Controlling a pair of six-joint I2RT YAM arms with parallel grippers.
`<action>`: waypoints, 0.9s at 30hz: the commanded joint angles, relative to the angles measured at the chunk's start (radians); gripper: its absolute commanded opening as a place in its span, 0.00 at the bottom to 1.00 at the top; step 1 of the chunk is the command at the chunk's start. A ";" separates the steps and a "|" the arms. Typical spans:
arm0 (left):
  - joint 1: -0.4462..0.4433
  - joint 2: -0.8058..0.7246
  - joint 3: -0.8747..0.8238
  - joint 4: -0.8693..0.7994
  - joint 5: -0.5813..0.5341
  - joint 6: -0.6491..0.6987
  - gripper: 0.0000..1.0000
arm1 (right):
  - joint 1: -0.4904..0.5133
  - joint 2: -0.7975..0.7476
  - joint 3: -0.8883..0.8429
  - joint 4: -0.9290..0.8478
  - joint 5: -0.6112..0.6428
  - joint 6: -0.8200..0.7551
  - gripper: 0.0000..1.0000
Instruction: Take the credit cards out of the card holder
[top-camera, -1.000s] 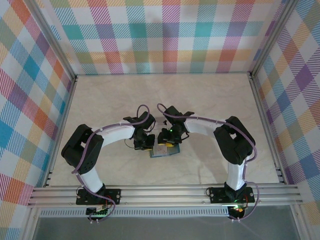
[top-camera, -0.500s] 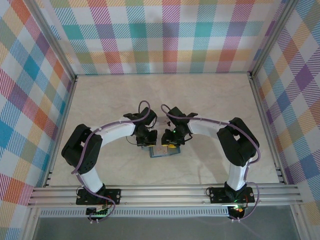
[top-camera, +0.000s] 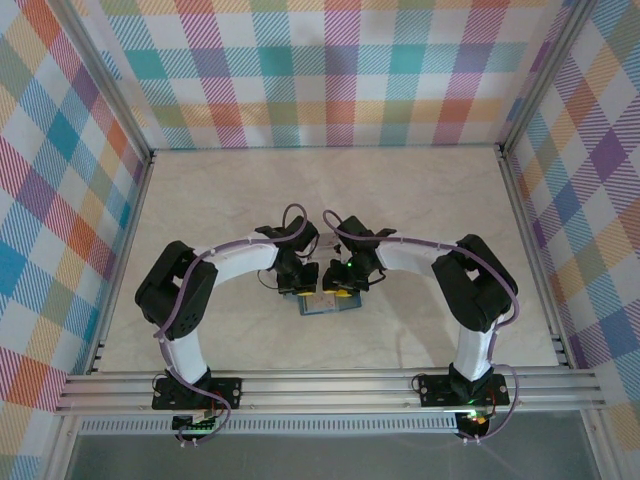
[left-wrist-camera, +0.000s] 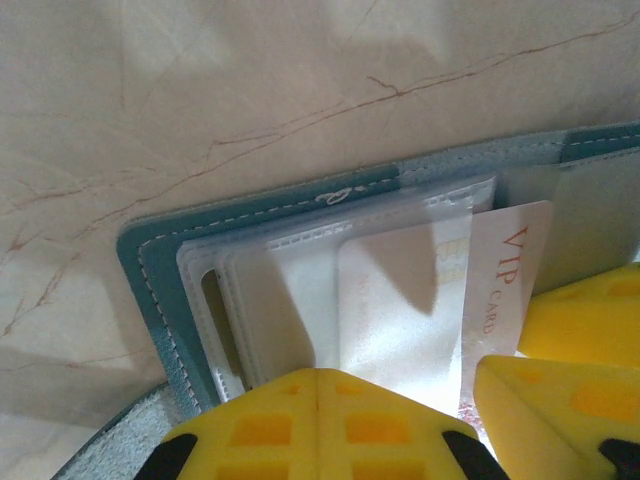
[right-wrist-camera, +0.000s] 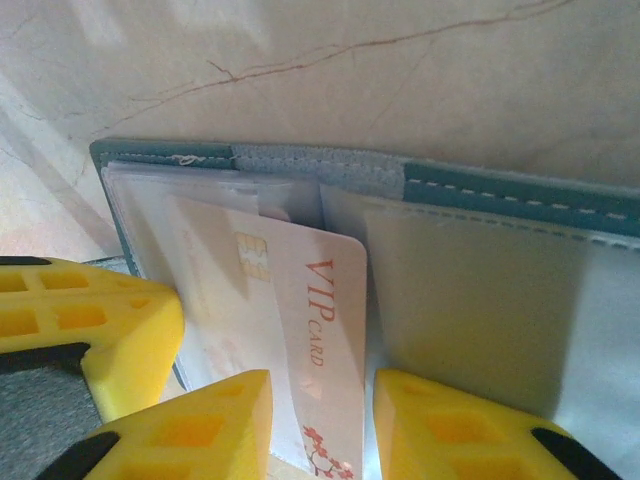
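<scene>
Has one white VIP card (right-wrist-camera: 320, 320) drawn partway out of its clear sleeve (right-wrist-camera: 190, 250) in the card holder (right-wrist-camera: 500, 190), chip end under the plastic, printed end poking out toward the right tool (right-wrist-camera: 320, 430). Shows the teal holder spread open and flat on the marble surface (left-wrist-camera: 200, 90), just ahead of the two arm bases and midway between them. Pins the left leaf with the left tool (left-wrist-camera: 318, 420), yellow fingers pressed together on the sleeves. Brackets the card's exposed end with the right tool, one finger close on each side; cannot tell whether the pads actually pinch it. Counts one card as fully out so far: looks like an early stage, with this card to be pulled free and any others in the remaining sleeves to follow, though cannot make out further cards for certain.
</scene>
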 joint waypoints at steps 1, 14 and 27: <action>-0.020 0.031 0.016 -0.059 -0.029 0.032 0.05 | -0.010 0.021 -0.019 0.033 -0.039 0.016 0.33; -0.032 0.081 0.011 -0.101 -0.070 0.060 0.04 | -0.043 -0.031 -0.117 0.228 -0.162 0.069 0.31; -0.043 0.095 0.026 -0.100 -0.070 0.057 0.04 | -0.074 -0.072 -0.207 0.420 -0.246 0.122 0.18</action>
